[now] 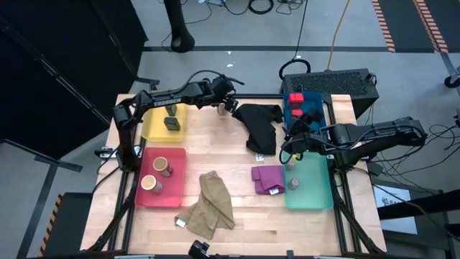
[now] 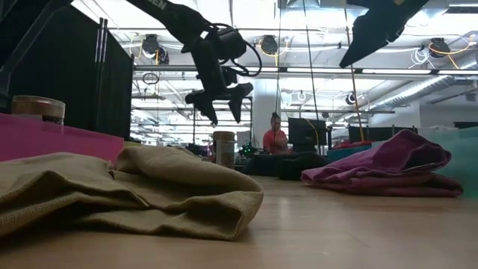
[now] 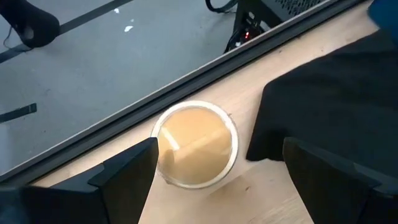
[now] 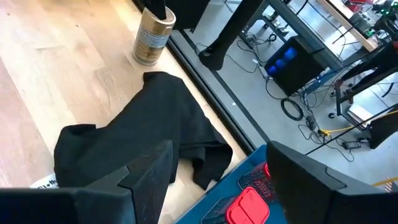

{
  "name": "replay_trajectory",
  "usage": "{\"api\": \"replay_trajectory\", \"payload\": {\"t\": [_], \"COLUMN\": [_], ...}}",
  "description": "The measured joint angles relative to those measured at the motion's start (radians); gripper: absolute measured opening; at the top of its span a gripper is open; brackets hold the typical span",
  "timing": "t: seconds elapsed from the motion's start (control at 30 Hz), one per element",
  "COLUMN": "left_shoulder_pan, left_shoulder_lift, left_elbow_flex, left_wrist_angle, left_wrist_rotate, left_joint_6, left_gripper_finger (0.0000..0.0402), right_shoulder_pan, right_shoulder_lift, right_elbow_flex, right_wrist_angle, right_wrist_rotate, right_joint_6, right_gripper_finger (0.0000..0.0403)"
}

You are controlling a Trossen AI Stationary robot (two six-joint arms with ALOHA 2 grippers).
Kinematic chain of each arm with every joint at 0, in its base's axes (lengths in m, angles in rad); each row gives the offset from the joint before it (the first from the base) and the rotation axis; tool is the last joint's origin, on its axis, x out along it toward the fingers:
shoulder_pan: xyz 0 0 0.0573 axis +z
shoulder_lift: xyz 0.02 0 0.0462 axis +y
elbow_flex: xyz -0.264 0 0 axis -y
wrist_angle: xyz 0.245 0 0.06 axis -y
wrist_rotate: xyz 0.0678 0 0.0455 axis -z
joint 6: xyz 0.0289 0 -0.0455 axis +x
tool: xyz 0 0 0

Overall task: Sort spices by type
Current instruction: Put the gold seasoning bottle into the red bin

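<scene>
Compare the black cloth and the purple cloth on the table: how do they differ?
The black cloth lies near the table's far edge, beside the blue tray; the purple cloth lies nearer the front, beside the teal tray. The black cloth is larger and spread loosely; the purple cloth is smaller and folded. Both rest on bare wood.

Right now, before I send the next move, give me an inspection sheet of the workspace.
Surface: wooden table, bare in places.
Job's things: two tan cans in the red tray; dark blocks in the yellow tray; red boxes in the blue tray; small jars in the teal tray; one tan can loose by the far edge.
Clutter: black cloth, purple cloth, khaki cloth.
Grippers: left gripper open above the loose can; right gripper open, empty, over the blue tray.
Cables: on the floor beyond the table.
Surroundings: a seated person far behind.
</scene>
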Motion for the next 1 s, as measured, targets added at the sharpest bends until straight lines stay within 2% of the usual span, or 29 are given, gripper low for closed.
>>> {"api": "replay_trajectory", "payload": {"t": [1.0], "left_shoulder_pan": [0.019], "left_shoulder_lift": [0.104], "left_elbow_flex": [-0.009], "left_wrist_angle": [0.033], "left_wrist_rotate": [-0.052], "left_joint_6": [0.01], "left_gripper_finger": [0.035], "right_shoulder_pan": [0.0], "right_shoulder_lift": [0.0], "right_elbow_flex": [0.0], "right_wrist_angle": [0.0], "right_wrist_rotate": [0.001], "right_joint_6": [0.003], "right_gripper_finger": [0.0242]}}
